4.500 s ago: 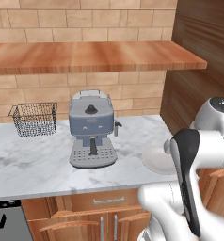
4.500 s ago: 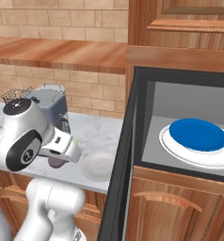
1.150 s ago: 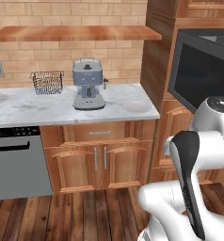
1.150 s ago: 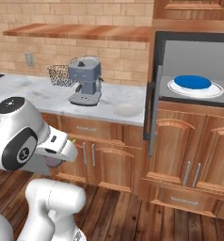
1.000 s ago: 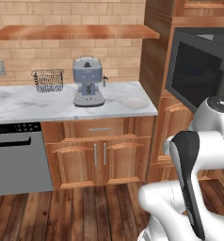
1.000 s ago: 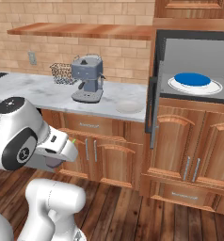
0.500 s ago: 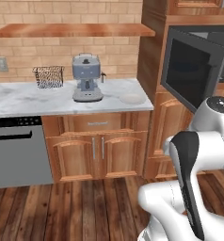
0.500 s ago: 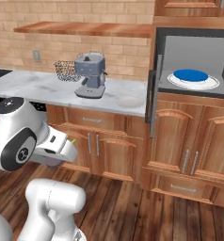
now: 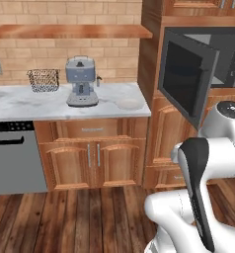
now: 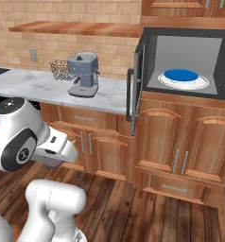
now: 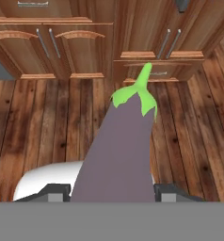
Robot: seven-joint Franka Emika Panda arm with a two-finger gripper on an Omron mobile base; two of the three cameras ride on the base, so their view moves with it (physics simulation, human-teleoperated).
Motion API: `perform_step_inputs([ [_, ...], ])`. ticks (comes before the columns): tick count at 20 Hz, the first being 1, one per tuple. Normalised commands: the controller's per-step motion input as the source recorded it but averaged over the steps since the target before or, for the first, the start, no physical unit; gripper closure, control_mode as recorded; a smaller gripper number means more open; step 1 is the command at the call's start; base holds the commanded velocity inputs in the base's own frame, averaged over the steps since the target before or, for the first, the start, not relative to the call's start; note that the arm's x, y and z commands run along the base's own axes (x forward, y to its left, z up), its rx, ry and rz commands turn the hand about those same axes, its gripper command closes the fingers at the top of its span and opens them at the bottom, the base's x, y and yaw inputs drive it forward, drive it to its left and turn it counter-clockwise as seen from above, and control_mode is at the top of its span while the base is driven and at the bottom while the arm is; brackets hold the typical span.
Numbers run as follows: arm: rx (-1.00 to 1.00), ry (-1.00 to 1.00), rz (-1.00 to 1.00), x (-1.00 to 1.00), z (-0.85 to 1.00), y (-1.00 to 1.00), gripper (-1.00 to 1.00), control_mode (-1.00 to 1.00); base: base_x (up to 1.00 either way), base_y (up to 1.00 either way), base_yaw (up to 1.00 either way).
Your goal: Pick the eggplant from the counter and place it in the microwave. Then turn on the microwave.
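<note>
Backing off from the counter (image 9: 20, 106), we now see the whole kitchen, our gripper (image 11: 113, 194) clenched around the eggplant (image 11: 119, 150), stem pointing forward, low by the base, with the open microwave (image 10: 190, 59) up and right.

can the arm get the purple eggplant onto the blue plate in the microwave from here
Probably not yet. The grey microwave's door stands open and the blue plate is bare, but the fingers holding the purple eggplant sit low, aimed floorward.
</note>
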Motion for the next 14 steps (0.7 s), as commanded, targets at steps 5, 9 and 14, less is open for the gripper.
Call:
perform_step_inputs([
  [5,0.0,0.0,0.0,0.0,0.0,0.0,1.0,1.0,-0.25,-0.5,0.03],
  [9,0.0,0.0,0.0,0.0,0.0,0.0,1.0,1.0,-0.16,-0.54,0.01],
  [14,0.0,0.0,0.0,0.0,0.0,0.0,1.0,1.0,-0.14,-0.55,0.0],
])
